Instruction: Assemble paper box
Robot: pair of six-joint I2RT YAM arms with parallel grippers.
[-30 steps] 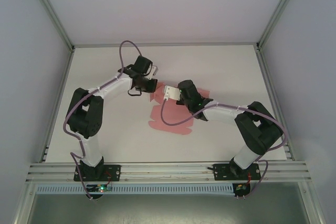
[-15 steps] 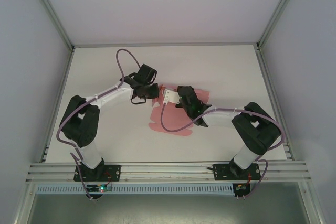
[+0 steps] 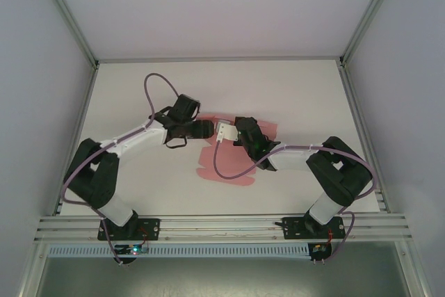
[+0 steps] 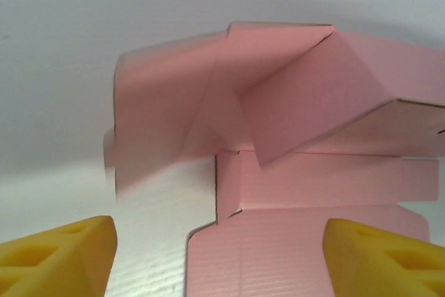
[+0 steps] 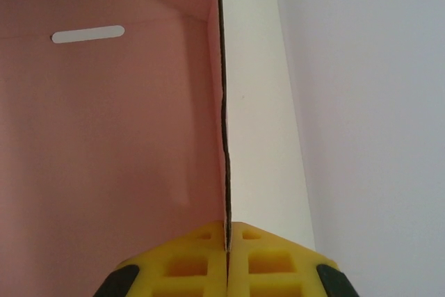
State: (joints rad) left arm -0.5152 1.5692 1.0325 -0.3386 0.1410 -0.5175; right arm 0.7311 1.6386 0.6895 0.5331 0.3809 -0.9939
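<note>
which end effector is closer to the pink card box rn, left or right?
Right. The right end effector is clamped on a raised wall edge of the pink thin-card paper box; the left end effector is open, facing its folded flaps, short of them.

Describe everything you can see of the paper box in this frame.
The paper box is plain pink thin card, faintly ribbed, half-assembled: a creased sheet lying on the white table with flaps folded up at one end. One upright wall, near an oblong slot, is pinched edge-on by the shut right gripper. The open left gripper faces it, jaws wide.
</note>
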